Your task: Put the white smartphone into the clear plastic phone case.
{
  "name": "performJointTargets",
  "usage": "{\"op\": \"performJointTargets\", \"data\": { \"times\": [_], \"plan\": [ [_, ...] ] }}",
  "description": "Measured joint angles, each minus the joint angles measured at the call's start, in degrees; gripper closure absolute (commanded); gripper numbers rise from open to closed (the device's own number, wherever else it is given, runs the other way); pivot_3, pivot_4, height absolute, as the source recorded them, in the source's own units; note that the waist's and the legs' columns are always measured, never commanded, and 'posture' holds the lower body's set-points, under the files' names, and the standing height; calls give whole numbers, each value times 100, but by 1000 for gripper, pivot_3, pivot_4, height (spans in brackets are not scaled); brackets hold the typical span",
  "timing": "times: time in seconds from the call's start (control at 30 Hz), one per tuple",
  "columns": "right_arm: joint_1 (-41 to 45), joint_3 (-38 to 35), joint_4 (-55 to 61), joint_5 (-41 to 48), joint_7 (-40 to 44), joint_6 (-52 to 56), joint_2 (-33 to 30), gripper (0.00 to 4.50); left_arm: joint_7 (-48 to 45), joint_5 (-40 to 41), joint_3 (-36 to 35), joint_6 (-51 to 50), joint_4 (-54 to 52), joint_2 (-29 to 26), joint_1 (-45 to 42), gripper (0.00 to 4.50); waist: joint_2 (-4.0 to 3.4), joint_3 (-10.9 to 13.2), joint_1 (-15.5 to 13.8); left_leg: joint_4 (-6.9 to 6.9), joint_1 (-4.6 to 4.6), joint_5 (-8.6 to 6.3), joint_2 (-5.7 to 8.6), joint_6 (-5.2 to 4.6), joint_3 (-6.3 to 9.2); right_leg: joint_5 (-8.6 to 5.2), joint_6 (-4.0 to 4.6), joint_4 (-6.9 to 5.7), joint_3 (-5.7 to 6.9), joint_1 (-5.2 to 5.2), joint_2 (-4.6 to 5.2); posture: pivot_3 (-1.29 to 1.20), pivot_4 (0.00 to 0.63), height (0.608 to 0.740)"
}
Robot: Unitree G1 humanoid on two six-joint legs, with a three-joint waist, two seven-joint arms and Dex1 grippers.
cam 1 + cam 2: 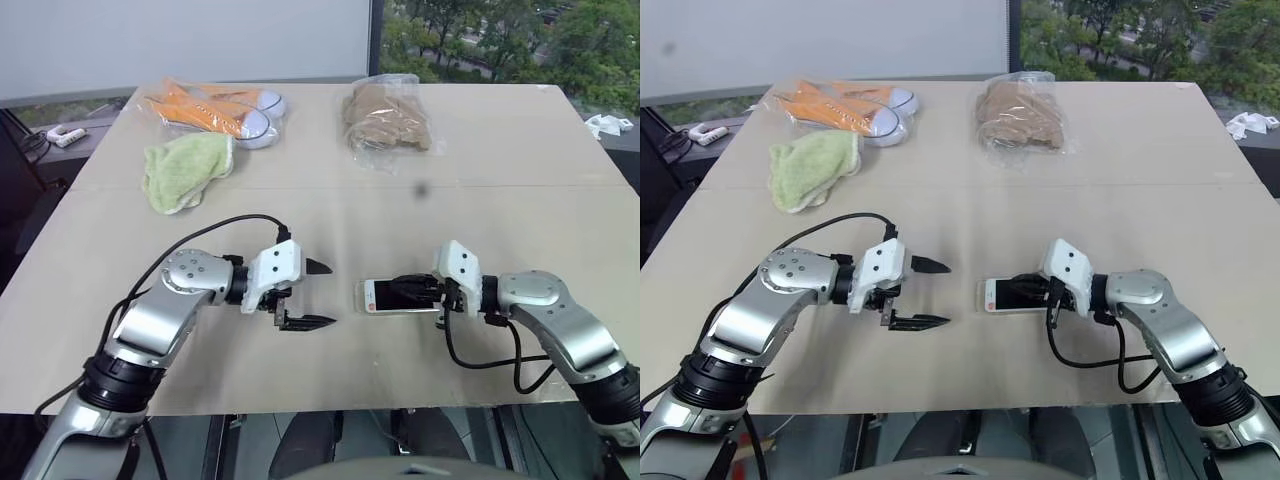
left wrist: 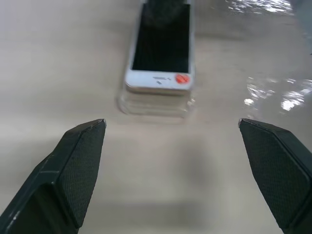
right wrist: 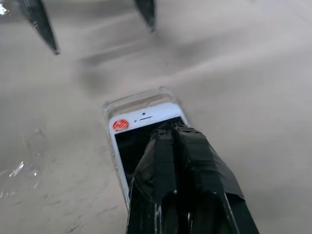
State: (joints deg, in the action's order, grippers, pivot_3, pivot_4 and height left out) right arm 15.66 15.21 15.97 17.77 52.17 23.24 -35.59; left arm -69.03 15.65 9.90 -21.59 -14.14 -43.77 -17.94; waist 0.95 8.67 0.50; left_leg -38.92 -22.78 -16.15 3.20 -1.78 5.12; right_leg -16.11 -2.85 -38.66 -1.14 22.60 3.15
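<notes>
The left gripper [image 1: 318, 294] is hovering with fingers spread, pointing at the white smartphone [image 1: 385, 296]. The phone is lying lengthwise toward it on the surface [image 1: 330, 210], apparently seated over the clear plastic phone case [image 2: 155, 105]. The right gripper [image 1: 432, 291], fingers pressed together, is bearing on its screen.

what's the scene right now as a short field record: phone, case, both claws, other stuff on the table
phone: white smartphone lying screen up, seated on the clear plastic phone case
right claw: shut, fingertips pressing on the phone's screen
left claw: open, facing the phone's end, apart from it
table: far side holds green cloth, bagged orange shoes, bagged tan item
</notes>
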Motion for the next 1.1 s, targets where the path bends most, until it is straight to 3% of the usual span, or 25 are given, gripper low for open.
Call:
{"op": "performJointTargets", "data": {
  "times": [0.03,0.2,0.27,0.3,0.43,0.8,0.9,1.1],
  "plan": [
    [25,17,-49,-41,15,-25,12,4482,38,-2,14,-1,26,42,-1,0,0,0,6,1,0,0,0,0,-1,0,0,0,-1,0,0,0,150,740],
    [56,25,-170,-172,94,-127,44,4500,75,-35,68,40,126,92,0,2227,-1,0,12,3,0,0,0,0,0,0,0,-3,-1,3,0,0,150,740],
    [56,25,-196,-186,122,-134,70,4500,71,-21,85,-12,128,91,0,2227,-1,0,13,3,0,0,0,0,-1,0,0,-3,-2,3,0,0,150,740],
    [56,25,-203,-197,127,-135,86,4500,41,37,86,-113,124,74,1,1913,0,0,14,3,0,0,0,0,-1,0,0,-3,-2,4,0,0,150,740],
    [55,25,-224,-219,132,-135,107,4500,8,86,90,-212,114,40,30,17,-1,0,13,3,0,0,0,0,-1,0,0,-3,-2,4,0,0,150,740],
    [56,197,-303,-441,234,-166,164,4500,56,-4,153,-134,111,-83,126,17,-1,0,12,4,0,0,0,0,-1,0,0,-3,-3,5,0,0,150,740],
    [56,197,-303,-455,241,-171,173,4500,13,15,206,-182,110,-88,126,827,-1,0,14,4,0,0,0,0,-1,0,0,-3,-3,5,0,0,150,740],
    [56,197,-302,-472,243,-171,177,4500,9,25,205,-184,97,-85,126,3633,-1,0,14,4,0,0,0,0,-1,0,0,-3,-3,5,0,0,150,740]
  ]
}}
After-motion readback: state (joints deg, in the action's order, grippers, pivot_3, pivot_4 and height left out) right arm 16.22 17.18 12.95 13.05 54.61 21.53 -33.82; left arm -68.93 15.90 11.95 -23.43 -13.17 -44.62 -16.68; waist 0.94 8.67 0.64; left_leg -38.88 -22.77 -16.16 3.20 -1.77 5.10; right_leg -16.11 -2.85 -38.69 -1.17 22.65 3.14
